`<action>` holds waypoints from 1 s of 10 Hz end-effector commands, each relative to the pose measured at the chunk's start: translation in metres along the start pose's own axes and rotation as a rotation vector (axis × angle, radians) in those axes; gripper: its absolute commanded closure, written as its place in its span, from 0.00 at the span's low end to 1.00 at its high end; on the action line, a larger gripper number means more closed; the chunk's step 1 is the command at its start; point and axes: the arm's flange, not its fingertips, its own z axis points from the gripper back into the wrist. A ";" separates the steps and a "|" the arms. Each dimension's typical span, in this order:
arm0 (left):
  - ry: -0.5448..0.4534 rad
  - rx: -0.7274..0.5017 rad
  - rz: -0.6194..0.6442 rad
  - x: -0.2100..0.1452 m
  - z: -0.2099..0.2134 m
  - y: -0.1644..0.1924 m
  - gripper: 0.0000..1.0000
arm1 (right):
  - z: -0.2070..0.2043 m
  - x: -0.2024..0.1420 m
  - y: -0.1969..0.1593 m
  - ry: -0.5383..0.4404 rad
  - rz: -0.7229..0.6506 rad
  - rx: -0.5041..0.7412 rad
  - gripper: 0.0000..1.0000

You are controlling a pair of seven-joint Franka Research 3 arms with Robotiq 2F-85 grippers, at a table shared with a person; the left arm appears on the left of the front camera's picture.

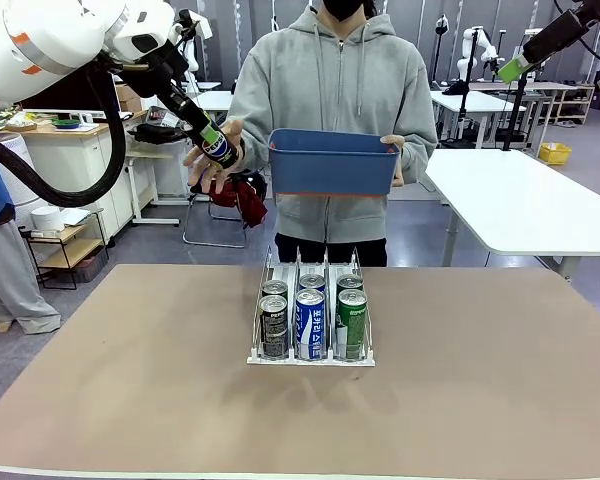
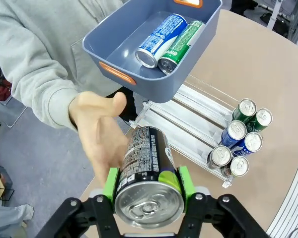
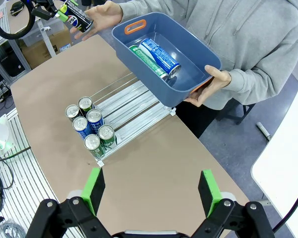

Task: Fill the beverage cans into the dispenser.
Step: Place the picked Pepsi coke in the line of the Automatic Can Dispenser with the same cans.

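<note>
High at the left, my left gripper (image 1: pixel 216 146) is shut on a black beverage can (image 1: pixel 220 150). In the left wrist view this black can (image 2: pixel 145 163) sits between the green pads (image 2: pixel 111 184), top toward the camera. The person's open hand (image 2: pixel 97 126) is right beside it. The person's other hand holds a blue bin (image 1: pixel 330 170) tilted above the table; a blue can (image 2: pixel 161 33) and a green can (image 2: pixel 181 45) lie in it. The dispenser (image 1: pixel 298 262) stands mid-table with several cans at its front. My right gripper (image 3: pixel 151 187) hangs open and empty above the table.
The brown table (image 1: pixel 130 380) has free room on both sides of the dispenser (image 3: pixel 134 101). The person stands at the far edge behind the bin (image 3: pixel 154 79). White tables and shelves stand farther back.
</note>
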 end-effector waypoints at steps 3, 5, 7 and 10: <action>-0.002 0.005 -0.001 0.000 0.002 0.001 0.62 | 0.000 0.000 0.001 0.001 0.001 0.003 0.00; -0.002 0.005 -0.001 0.000 0.002 0.001 0.62 | 0.000 0.000 0.001 0.001 0.001 0.003 0.00; -0.002 0.005 -0.001 0.000 0.002 0.001 0.62 | 0.000 0.000 0.001 0.001 0.001 0.003 0.00; -0.002 0.005 -0.001 0.000 0.002 0.001 0.62 | 0.000 0.000 0.001 0.001 0.001 0.003 0.00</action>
